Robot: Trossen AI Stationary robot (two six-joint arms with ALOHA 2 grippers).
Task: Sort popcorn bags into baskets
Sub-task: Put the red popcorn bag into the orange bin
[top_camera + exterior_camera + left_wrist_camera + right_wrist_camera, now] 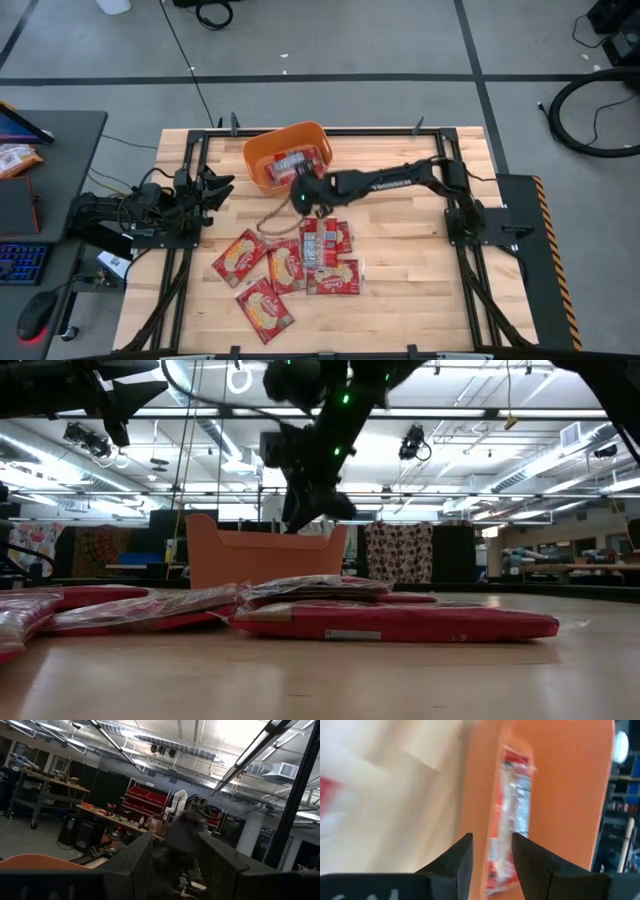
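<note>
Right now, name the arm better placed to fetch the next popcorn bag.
Right. The right gripper hangs by the orange basket, beside the popcorn bags; the left gripper waits at the table's left edge.

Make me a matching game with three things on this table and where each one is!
Things:
1. orange basket
2. right end effector
3. left end effector

Places:
A. parked at the table's left edge, away from the packets
B. at the far side of the table, with red packets inside
C. by the basket's near rim, above the loose popcorn bags

Pairs: 1-B, 2-C, 3-A
</note>
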